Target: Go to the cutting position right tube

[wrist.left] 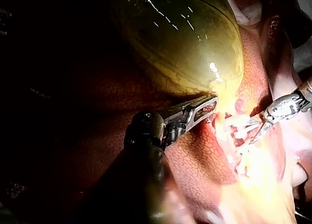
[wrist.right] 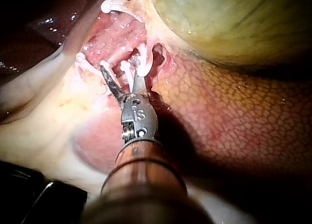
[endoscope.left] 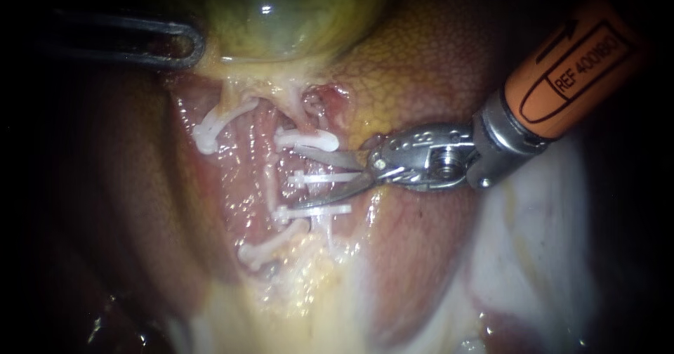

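Orange-shafted right instrument [endoscope.left: 298, 176] enters from the upper right, nearest the endoscope. Its two blades are spread wide over the right tube [endoscope.left: 328, 231]. That tube runs down the dissected bed below the gallbladder [endoscope.left: 281, 17] and carries three white clips. The middle clip [endoscope.left: 326, 178] lies in the gap between the blades. The upper blade sits just under the upper clip [endoscope.left: 309, 140], and the lower blade's tip is just above the lower clip [endoscope.left: 312, 212], so little room is left on either side. Whether either blade touches the tube cannot be told. The right wrist view shows the same spread blades [wrist.right: 122, 68] with a clip between them.

The left tube's two clips [endoscope.left: 210, 135] lie apart, toward the bed's left edge. Liver [endoscope.left: 421, 59] behind the right instrument's wrist is bare and open.

The left instrument [endoscope.left: 193, 45] comes in from the left. Its jaws are pressed together, pinching the gallbladder's lower edge, well away from the blades; the left wrist view [wrist.left: 212, 104] shows this too.
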{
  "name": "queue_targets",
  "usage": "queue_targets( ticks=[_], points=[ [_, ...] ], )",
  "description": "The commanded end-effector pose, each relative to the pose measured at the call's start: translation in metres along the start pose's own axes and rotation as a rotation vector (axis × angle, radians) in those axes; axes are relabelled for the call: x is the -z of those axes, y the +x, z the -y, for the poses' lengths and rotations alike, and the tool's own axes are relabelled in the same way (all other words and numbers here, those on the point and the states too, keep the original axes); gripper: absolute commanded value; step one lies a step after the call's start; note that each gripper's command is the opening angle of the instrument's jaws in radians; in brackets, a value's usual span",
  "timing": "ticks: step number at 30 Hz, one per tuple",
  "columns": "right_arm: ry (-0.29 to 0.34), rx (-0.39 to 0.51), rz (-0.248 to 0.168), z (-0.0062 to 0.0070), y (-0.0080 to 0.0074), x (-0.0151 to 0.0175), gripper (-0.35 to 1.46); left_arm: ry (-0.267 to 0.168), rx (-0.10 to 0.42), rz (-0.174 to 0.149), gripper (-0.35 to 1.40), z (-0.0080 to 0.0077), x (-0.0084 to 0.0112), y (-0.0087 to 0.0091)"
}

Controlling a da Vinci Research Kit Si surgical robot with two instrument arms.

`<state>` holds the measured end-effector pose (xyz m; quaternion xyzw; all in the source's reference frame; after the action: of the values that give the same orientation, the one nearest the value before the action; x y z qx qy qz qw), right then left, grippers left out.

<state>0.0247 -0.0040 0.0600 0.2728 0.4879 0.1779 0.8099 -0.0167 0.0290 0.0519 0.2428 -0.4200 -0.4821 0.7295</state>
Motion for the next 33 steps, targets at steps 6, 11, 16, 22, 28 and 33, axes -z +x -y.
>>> queue_targets(
  ticks=[6, 11, 16, 22, 28, 33],
  points=[
    [0.004, -0.001, 0.000, 0.0009, 0.0007, 0.0000, 1.13, 0.000, 0.000, 0.000, -0.35, 0.0000, 0.0000, 0.0000],
    [0.023, -0.004, -0.004, 0.0025, 0.0020, 0.0005, 1.13, -0.001, 0.000, 0.000, -0.35, 0.0000, 0.0000, 0.0000],
    [0.051, -0.004, -0.010, 0.0043, 0.0032, 0.0015, 1.13, -0.001, 0.000, 0.000, -0.35, 0.0000, 0.0000, 0.0000],
    [0.066, -0.003, -0.012, 0.0053, 0.0034, 0.0030, 1.15, -0.001, 0.000, 0.000, -0.35, 0.0000, -0.0001, 0.0000],
    [0.074, -0.019, -0.010, 0.0049, 0.0027, 0.0047, 1.15, -0.001, 0.000, 0.000, -0.35, 0.0000, -0.0001, 0.0000],
    [0.076, -0.082, -0.008, 0.0034, 0.0017, 0.0054, 1.11, -0.001, 0.000, 0.000, -0.35, 0.0000, -0.0001, 0.0000]
  ],
)
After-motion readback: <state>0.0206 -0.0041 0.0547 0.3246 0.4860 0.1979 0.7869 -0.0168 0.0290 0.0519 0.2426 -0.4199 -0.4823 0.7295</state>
